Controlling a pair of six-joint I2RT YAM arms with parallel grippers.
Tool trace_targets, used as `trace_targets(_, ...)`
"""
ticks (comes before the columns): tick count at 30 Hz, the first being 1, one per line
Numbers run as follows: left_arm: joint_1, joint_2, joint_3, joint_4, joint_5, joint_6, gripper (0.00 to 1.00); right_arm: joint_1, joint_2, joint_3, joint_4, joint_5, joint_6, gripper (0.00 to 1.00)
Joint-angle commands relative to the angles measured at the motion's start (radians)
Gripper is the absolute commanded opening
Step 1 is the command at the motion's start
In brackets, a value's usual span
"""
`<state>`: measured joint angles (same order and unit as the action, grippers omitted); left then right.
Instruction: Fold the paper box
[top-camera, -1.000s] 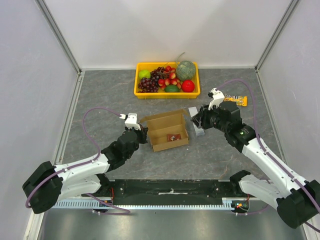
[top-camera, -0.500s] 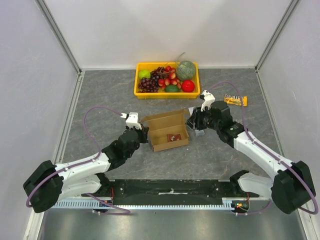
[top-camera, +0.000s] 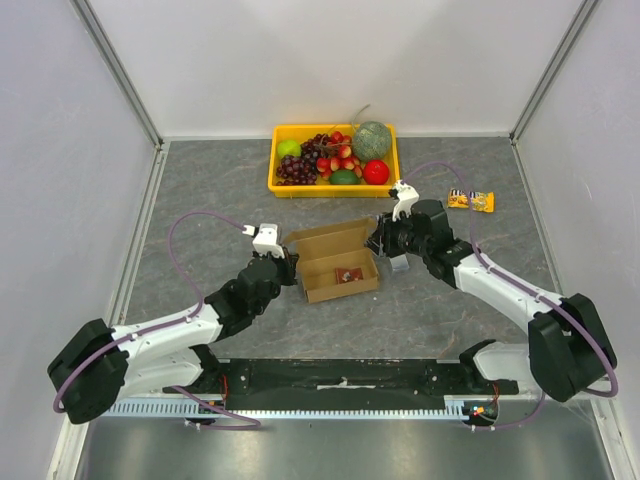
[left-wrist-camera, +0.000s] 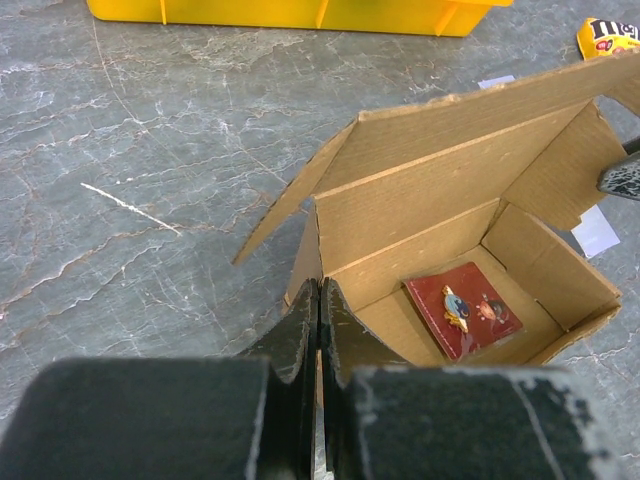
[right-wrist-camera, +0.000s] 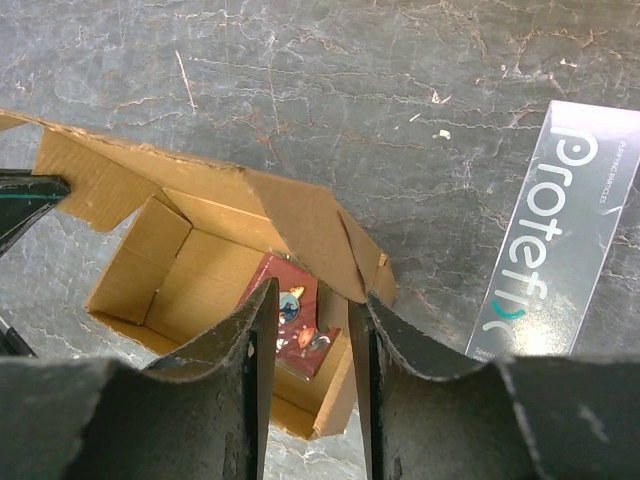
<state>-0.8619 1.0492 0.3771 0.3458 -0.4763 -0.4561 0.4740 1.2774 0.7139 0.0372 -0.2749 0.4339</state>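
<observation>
Two grippers flank the paper box (top-camera: 338, 262) | top: left gripper (top-camera: 283, 262) at one end, right gripper (top-camera: 378, 243) at the other | left wrist: jaws pinched shut on its thin wall | right wrist: jaws half-spread, straddling end flap (right-wrist-camera: 300, 225) | likely light, crease-prone card; hold flap edges

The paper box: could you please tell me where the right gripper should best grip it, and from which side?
On the paper box, probably the right side flap, pinched at its free edge from above, one finger each side: it is a thin leaning sheet, and the right gripper straddles it while the left gripper steadies the left wall.
</observation>
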Motion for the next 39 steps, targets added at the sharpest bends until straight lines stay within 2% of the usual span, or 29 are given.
trace_targets(1, -0.006, 0.008, 0.036, 0.015, -0.007, -0.018, 0.02, 0.011, 0.022, 0.012, 0.072, 0.014, -0.027, 0.40)
trace_targets(9, -0.006, 0.009, 0.042, 0.016, -0.012, -0.010, 0.02, 0.044, 0.062, 0.022, 0.098, 0.065, -0.052, 0.33)
trace_targets(14, -0.006, 0.023, 0.060, 0.024, -0.018, 0.008, 0.02, 0.092, 0.056, 0.022, 0.130, 0.147, -0.069, 0.24)
trace_targets(18, -0.006, 0.041, 0.098, 0.032, -0.027, 0.040, 0.02, 0.147, 0.048, 0.021, 0.176, 0.227, -0.096, 0.21)
trace_targets(26, -0.006, 0.106, 0.167, 0.055, -0.048, 0.089, 0.02, 0.198, 0.017, -0.076, 0.372, 0.359, -0.095, 0.16)
trace_targets(32, -0.006, 0.156, 0.146, 0.093, -0.094, 0.083, 0.02, 0.207, -0.001, -0.220, 0.645, 0.416, -0.103, 0.14)
trace_targets(39, -0.005, 0.196, 0.192, 0.124, -0.111, 0.137, 0.02, 0.209, 0.023, -0.202, 0.704, 0.448, -0.119, 0.14)
